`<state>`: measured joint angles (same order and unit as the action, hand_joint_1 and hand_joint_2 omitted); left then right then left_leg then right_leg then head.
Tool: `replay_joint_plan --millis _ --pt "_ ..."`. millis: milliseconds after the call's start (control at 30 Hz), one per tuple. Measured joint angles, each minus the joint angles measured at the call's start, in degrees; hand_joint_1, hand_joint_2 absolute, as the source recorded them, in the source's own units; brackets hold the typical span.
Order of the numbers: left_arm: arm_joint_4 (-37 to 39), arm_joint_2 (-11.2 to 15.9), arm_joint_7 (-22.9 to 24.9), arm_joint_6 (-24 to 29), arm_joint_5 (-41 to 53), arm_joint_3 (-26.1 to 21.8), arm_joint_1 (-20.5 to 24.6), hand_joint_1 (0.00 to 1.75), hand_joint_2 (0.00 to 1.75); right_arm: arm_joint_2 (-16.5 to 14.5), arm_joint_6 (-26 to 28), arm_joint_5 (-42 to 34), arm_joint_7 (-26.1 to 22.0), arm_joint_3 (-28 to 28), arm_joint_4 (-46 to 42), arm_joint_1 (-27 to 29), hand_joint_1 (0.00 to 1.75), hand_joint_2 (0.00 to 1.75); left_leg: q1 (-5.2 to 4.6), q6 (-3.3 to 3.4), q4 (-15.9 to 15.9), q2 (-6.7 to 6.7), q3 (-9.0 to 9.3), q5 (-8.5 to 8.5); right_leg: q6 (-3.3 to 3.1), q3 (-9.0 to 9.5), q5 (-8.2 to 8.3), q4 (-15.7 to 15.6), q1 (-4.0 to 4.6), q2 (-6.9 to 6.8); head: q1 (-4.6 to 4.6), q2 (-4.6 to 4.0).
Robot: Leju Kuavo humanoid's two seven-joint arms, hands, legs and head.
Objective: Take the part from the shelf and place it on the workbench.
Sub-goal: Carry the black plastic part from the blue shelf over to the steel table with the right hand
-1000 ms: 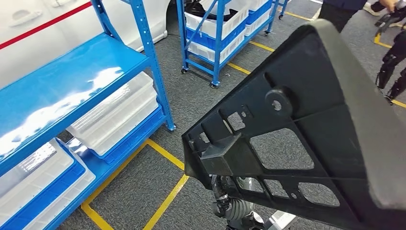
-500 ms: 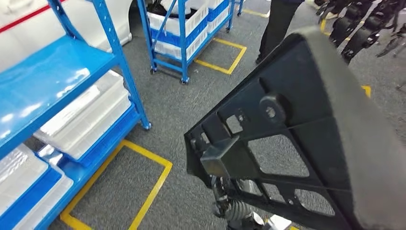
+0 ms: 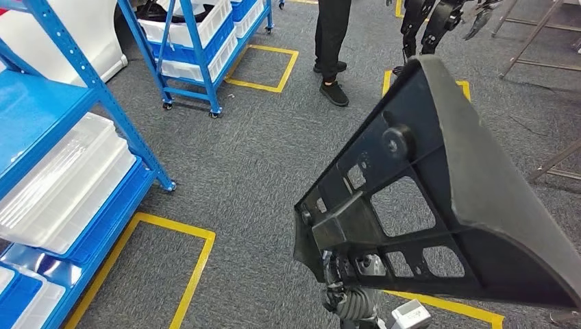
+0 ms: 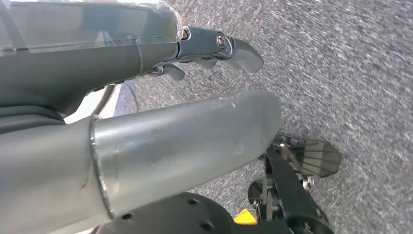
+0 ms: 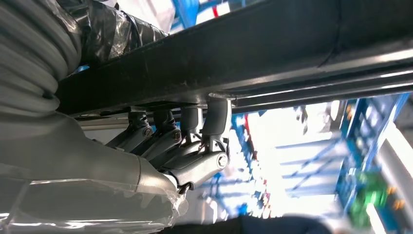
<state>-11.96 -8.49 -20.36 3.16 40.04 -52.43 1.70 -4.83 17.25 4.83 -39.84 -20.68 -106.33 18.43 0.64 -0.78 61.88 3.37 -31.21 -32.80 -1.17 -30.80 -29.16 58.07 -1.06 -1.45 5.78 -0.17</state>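
Large black plastic part [image 3: 438, 199], ribbed and cut with square openings, carried high and close in front of the head camera, on the right of the scene, tilted with its narrow end low and left and its broad grey-edged side rising near and right. Held off the floor, well apart from the blue shelf [image 3: 41, 116] on the left. Only the grey metal legs of what looks like a workbench to be seen, at the far right.

Right hand [image 5: 182, 146] clamped on the part: in the right wrist view, dark fingers [image 5: 214, 122] hooked up against the underside of the part's black bar [image 5: 272, 53], touching it, grey ribbed cover just behind. In the head view, a bit of silver arm [image 3: 349, 295] under the part's low end.

Left hand [image 4: 195, 53] hanging over grey carpet [image 4: 350, 73], nothing in it, fingers [image 4: 238, 48] stretched out rather than curled, thick grey thumb [image 4: 195, 136] beside them.

On the left shelf, clear plastic bins [image 3: 62, 185] stacked on the lower level. Farther back, a blue wheeled rack [image 3: 199, 41] with white crates. Yellow tape lines [image 3: 185, 274] on the grey floor, near left and far centre. A person's dark trouser legs and black shoes [image 3: 332, 89] standing at the far centre. White panel [image 3: 75, 34] at the far left behind the shelf.
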Motion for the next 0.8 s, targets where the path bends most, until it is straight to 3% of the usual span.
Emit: replay_joint_plan --millis 67,100,133,167,200,267,333,400,467,533,567,600,633,667,733,800 --pt "0.0 -0.02 -0.37 0.01 -0.04 -0.33 -0.31 0.0 0.0 -0.15 0.08 -0.03 -0.1 0.67 0.29 0.74 1.75 1.75 0.06 -0.01 7.77 -2.41 -3.29 -3.93 -0.56 -0.56 0.35 0.07 0.34 1.29 0.0 -0.01" --pt "0.0 -0.03 -0.49 0.01 -0.06 -0.52 -0.43 0.0 0.0 -0.22 0.13 -0.02 -0.15 0.99 0.48 1.13 1.75 1.75 0.06 0.03 10.76 -2.77 -4.54 -4.74 -0.71 -0.77 0.46 0.18 0.54 2.01 0.01 -0.01" --pt "0.0 -0.03 -0.58 0.02 -0.08 -0.71 -0.51 0.0 0.0 -0.27 0.17 -0.01 -0.21 1.3 0.64 1.55 1.75 1.75 0.05 0.12 11.87 -2.92 -4.95 -4.37 -0.78 -0.94 0.51 0.34 0.71 2.75 0.01 -0.01" --pt "0.0 -0.03 -0.64 0.02 -0.08 -0.87 -0.55 0.0 0.0 -0.31 0.21 0.01 -0.26 1.6 0.8 1.95 1.75 1.75 0.04 0.31 10.53 -3.08 -4.23 -2.79 -0.8 -1.05 0.53 0.55 0.84 3.53 0.0 -0.01" --pt "0.0 -0.03 -0.68 0.03 -0.08 -0.98 -0.57 0.0 0.0 -0.35 0.23 0.04 -0.28 1.87 0.91 2.28 1.75 1.75 0.03 0.59 7.18 -3.57 -2.61 -0.54 -0.79 -1.12 0.53 0.77 0.91 4.33 0.0 -0.01" --pt "0.0 0.01 -0.69 0.03 -0.03 -1.1 -0.61 0.0 0.0 -0.54 0.45 0.24 -0.32 2.29 1.06 2.69 1.75 1.75 -0.01 1.13 -0.08 -5.74 1.0 2.5 -0.59 -1.36 0.57 1.13 0.97 5.8 0.0 -0.01" --pt "0.0 0.02 -0.54 0.04 0.24 -1.14 -0.61 0.0 0.0 -0.8 1.04 0.54 -0.35 2.7 1.19 3.04 1.75 1.75 -0.1 1.31 -3.16 -7.08 2.48 2.92 -0.02 -1.78 0.87 1.27 0.86 7.02 0.01 0.0" --pt "0.0 -0.05 -0.19 0.2 0.77 -1.14 -0.42 0.0 0.0 -1.04 1.8 0.78 -0.35 3.3 1.3 3.78 1.75 1.75 0.01 1.56 -4.08 -6.25 2.56 3.05 0.74 -2.28 1.21 1.26 0.73 7.87 0.01 0.01" --pt "0.0 -0.18 0.21 0.58 1.4 -1.14 -0.41 0.0 0.0 -1.3 2.39 1.25 -0.35 4.03 1.45 4.7 1.75 1.75 0.26 2.19 -5.07 -4.92 2.66 3.38 1.34 -3.23 0.08 2.8 0.8 6.19 0.03 0.0" --pt "0.0 -0.22 0.43 1.12 1.93 -1.14 -0.79 0.0 0.0 -1.65 2.62 1.88 -0.35 4.71 1.74 5.29 1.75 1.75 0.27 2.65 -5.46 -3.4 2.62 3.67 1.91 -5.77 -3.32 8.43 0.71 3.31 0.08 -0.01" --pt "0.0 -0.2 0.45 1.48 2.16 -1.15 -0.98 0.0 0.0 -1.83 2.58 2.08 -0.34 5.0 1.92 5.48 1.75 1.75 0.2 2.75 -5.41 -2.61 2.52 3.68 2.23 -7.49 -5.1 12.14 0.54 2.54 0.08 -0.01" --pt "0.0 -0.17 0.45 1.85 2.43 -1.16 -1.1 0.0 0.0 -2.0 2.42 2.07 -0.32 5.3 2.16 5.67 1.75 1.75 0.15 2.73 -5.33 -1.8 2.43 3.66 2.51 -8.87 -6.17 15.19 0.35 2.15 0.09 0.0" --pt "0.0 -0.14 0.44 2.23 2.73 -1.17 -1.12 0.0 0.0 -2.14 2.15 1.81 -0.3 5.54 2.44 5.83 1.75 1.75 0.12 2.67 -5.28 -1.03 2.4 3.62 2.73 -9.41 -6.17 16.48 0.18 1.9 0.08 0.0" --pt "0.0 -0.13 0.42 2.58 3.05 -1.19 -1.07 0.0 0.0 -2.24 1.81 1.34 -0.29 5.73 2.77 5.92 1.75 1.75 0.11 2.58 -5.24 -0.31 2.45 3.55 2.87 -8.84 -5.12 15.61 0.05 1.64 0.09 0.01" --pt "0.0 -0.12 0.4 2.99 3.72 -1.2 -0.9 0.0 0.0 -2.31 1.25 0.15 -0.29 5.93 3.42 5.89 1.75 1.75 0.08 2.25 -5.21 0.94 2.77 3.29 2.83 -4.95 -1.45 8.36 -0.03 -0.03 0.09 0.0" --pt "0.0 -0.08 0.3 3.16 4.36 -1.22 -0.78 0.0 0.0 -2.32 1.02 -0.94 -0.32 5.98 3.94 5.68 1.75 1.75 -0.19 1.72 -5.04 1.95 3.08 2.95 2.29 -1.75 0.51 2.01 0.45 -2.24 0.09 -0.01"
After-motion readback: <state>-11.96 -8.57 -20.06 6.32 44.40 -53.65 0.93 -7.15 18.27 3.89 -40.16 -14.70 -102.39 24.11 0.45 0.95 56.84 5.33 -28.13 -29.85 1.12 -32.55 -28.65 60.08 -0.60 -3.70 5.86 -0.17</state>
